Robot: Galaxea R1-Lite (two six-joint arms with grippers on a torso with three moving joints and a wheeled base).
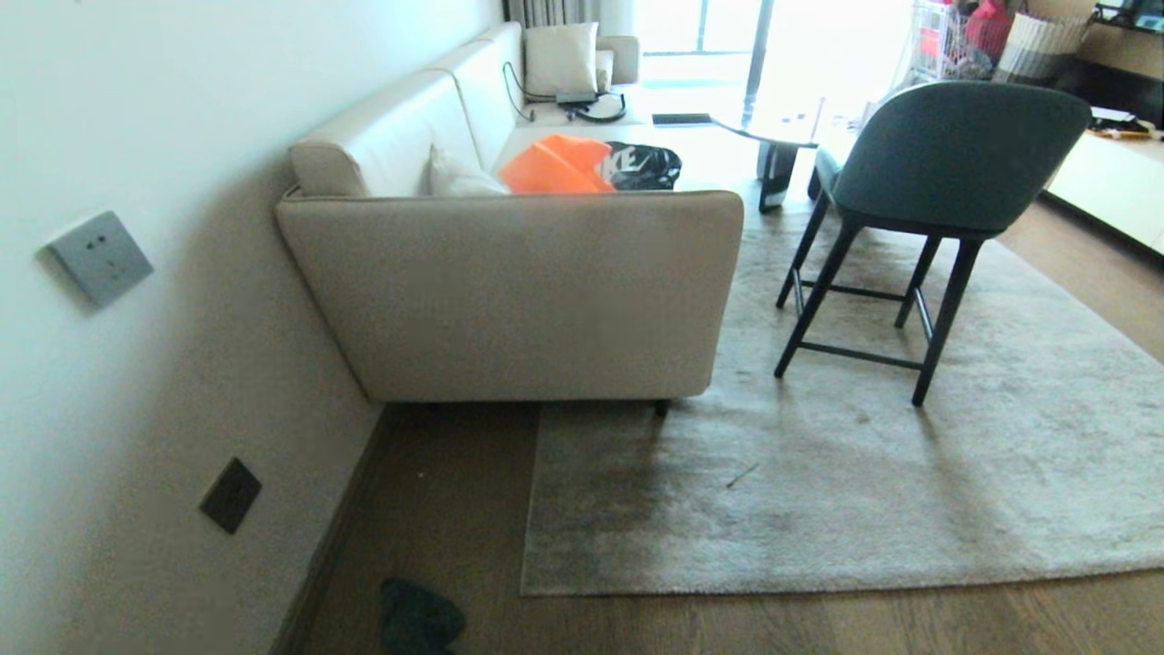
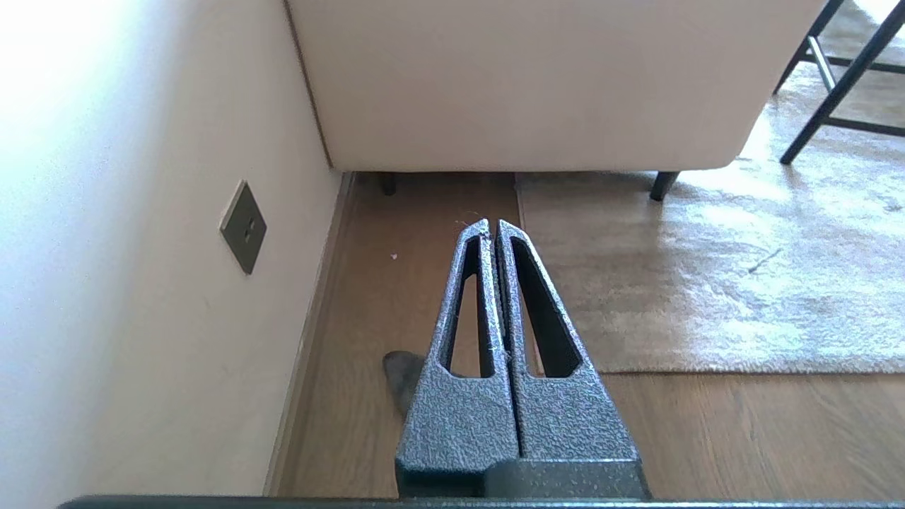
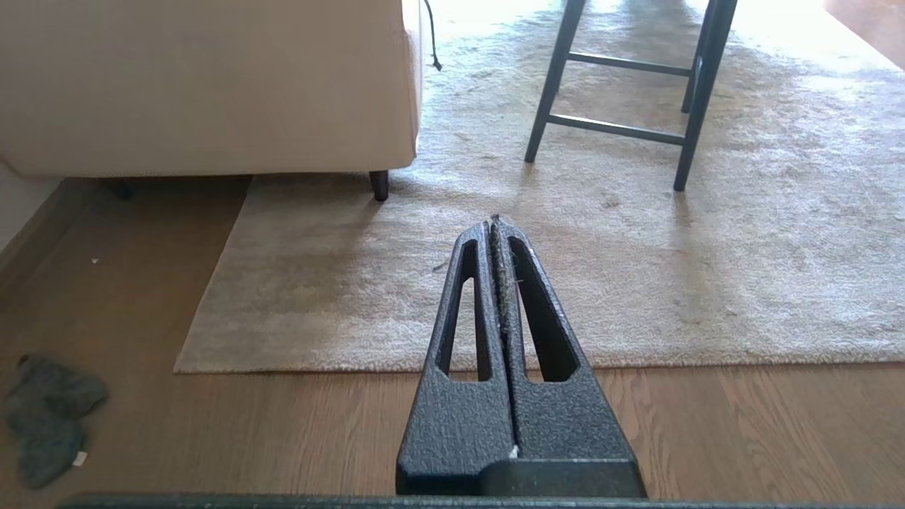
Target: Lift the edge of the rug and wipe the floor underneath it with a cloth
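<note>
Nothing lifted or wiped yet.
Nearest, left gripper (image 2: 492, 227) and right gripper (image 3: 493, 220) clenched, empty; cloth (image 1: 416, 617) crumpled on floor (image 1: 436, 491) near-left by wall; rug edge (image 1: 773, 584) flat beyond. Best grab cloth first, then pinch near-left rug corner.

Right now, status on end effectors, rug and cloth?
Left end effector and right end effector shut, empty. Rug edge flat on floor. Cloth beside rug corner, untouched. Chair on rug.

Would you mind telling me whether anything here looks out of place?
The cloth lies crumpled on the floor by the wall, off the rug's corner. The rug itself lies flat, with dark smudges.
</note>
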